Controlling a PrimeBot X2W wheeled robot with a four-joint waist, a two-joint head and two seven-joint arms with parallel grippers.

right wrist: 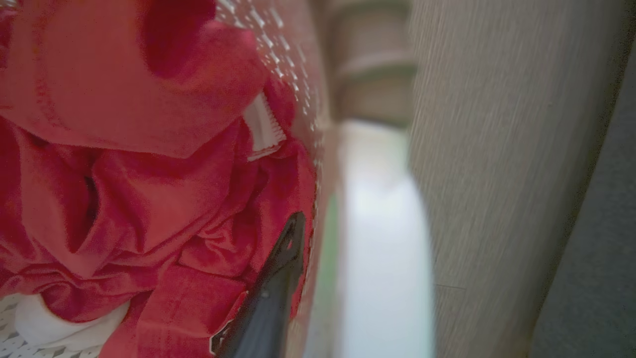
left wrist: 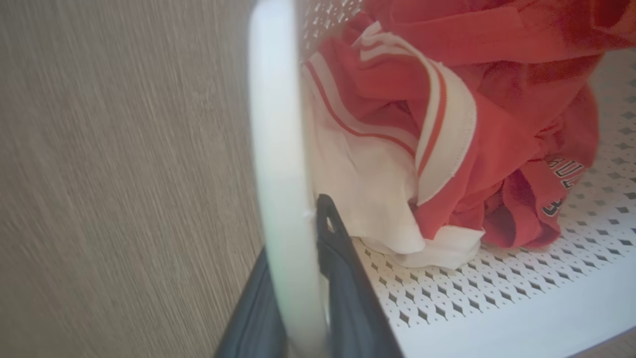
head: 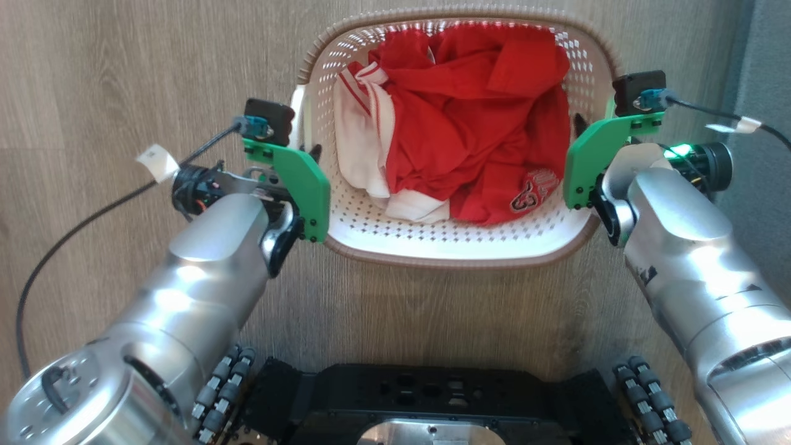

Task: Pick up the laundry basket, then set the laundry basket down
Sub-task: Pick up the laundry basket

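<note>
The laundry basket [head: 445, 256] is cream-white and perforated with a brown rim, and sits straight ahead between my two arms. Red and white clothes [head: 469, 123] are piled inside it. My left gripper [head: 307, 154] is at the basket's left side. In the left wrist view its dark fingers [left wrist: 343, 258] clamp the white handle [left wrist: 278, 149] from both sides. My right gripper [head: 581, 127] is at the basket's right side. One of its fingers [right wrist: 280, 268] reaches inside against the red cloth, with the blurred white handle [right wrist: 382, 223] beside it and the other finger hidden.
Wood-look floor [head: 123, 62] surrounds the basket, with a faint shadow under its near edge. My black base [head: 426, 395] lies just below the basket in the head view. A grey surface [head: 766, 62] runs along the right edge. Cables trail from both wrists.
</note>
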